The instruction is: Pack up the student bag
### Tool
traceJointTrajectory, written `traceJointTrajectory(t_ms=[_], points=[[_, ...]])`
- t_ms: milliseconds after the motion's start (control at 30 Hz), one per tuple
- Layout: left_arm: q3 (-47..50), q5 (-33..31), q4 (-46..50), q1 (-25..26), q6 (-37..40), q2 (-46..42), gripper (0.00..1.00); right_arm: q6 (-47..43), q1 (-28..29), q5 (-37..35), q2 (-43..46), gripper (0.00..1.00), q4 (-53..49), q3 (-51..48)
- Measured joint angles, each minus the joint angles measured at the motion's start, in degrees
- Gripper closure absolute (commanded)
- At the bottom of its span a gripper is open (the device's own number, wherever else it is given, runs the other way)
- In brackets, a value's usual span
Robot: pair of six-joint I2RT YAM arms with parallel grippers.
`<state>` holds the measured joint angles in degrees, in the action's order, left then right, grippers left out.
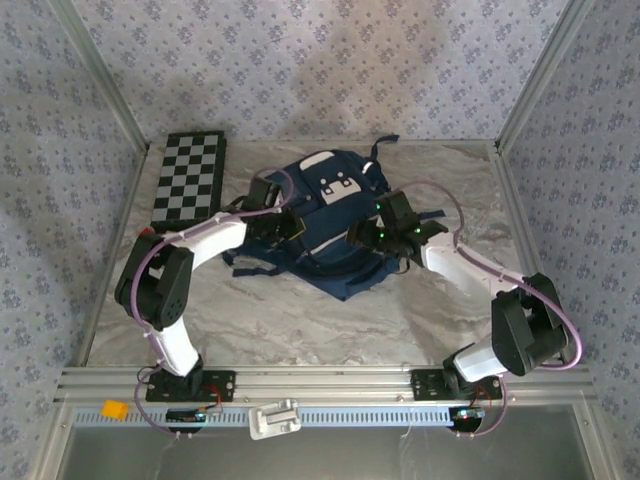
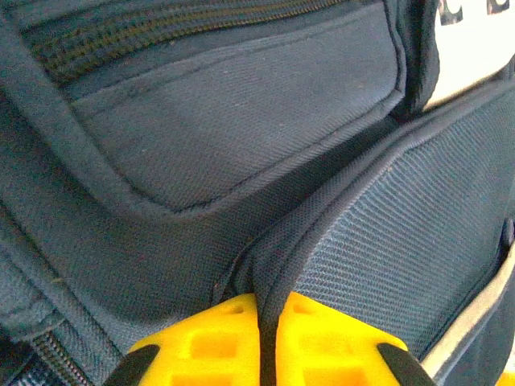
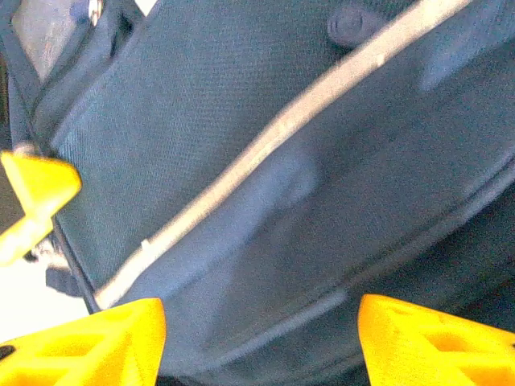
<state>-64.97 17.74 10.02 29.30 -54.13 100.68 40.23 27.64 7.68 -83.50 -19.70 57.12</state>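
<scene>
The student bag [image 1: 335, 190], navy with a white panel and a pale trim stripe, lies in the middle of the table. My left gripper [image 1: 285, 225] is at the bag's left side. In the left wrist view its yellow fingers [image 2: 217, 342] are shut on a raised fold of the bag's fabric [image 2: 273, 265], beside a front pocket [image 2: 233, 129]. My right gripper [image 1: 378, 235] sits on the bag's right side, its jaws open. In the right wrist view its fingertips [image 3: 105, 334] stand wide apart over the navy cloth [image 3: 241, 121] and the trim stripe [image 3: 265, 137], with nothing between them.
A black and white chessboard [image 1: 190, 178] lies at the back left of the table. Metal frame posts and patterned walls close in the sides and back. A small orange piece [image 1: 115, 410] and a white part [image 1: 275, 418] rest on the front rail.
</scene>
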Motion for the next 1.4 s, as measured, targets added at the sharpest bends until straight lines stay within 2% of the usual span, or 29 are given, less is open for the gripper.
traceJointTrajectory(t_ms=[100,267,400,533,767,867,967,1100,1400], points=[[0.52,-1.66,-0.87,3.82,-3.13,-0.96,0.98,-2.12,-2.36,-2.01,-1.25,0.22,-4.00,3.67],[2.80,-3.63,-3.72,9.01,-9.92,-2.64,1.00,-3.52,-2.36,-8.00,-0.46,0.19,-11.37,6.23],[2.99,-4.42,-4.72,10.51,-13.94,-2.64,1.00,-3.43,1.60,-13.14,3.52,0.20,-17.97,5.90],[2.99,-5.60,-5.53,11.69,-16.52,-2.64,1.00,-0.63,8.02,-16.83,9.01,0.24,-21.14,3.19],[3.30,-6.01,-7.30,12.90,-20.13,-2.64,1.00,9.14,20.70,-20.52,9.40,0.39,-18.10,-3.13],[3.32,-6.14,-7.48,13.16,-20.96,-2.64,1.00,12.66,23.69,-21.68,7.02,0.51,-13.33,-3.85],[3.78,-6.16,-8.72,13.46,-21.70,-2.64,1.00,15.26,24.61,-22.97,4.02,0.60,-8.00,-4.00],[5.01,-6.19,-10.73,13.57,-22.56,-2.64,1.00,17.68,25.05,-24.79,1.68,0.64,-2.56,-5.25],[5.68,-5.75,-13.16,13.57,-23.54,-2.69,1.00,22.60,25.29,-30.97,-1.03,0.73,-1.18,-5.77]])
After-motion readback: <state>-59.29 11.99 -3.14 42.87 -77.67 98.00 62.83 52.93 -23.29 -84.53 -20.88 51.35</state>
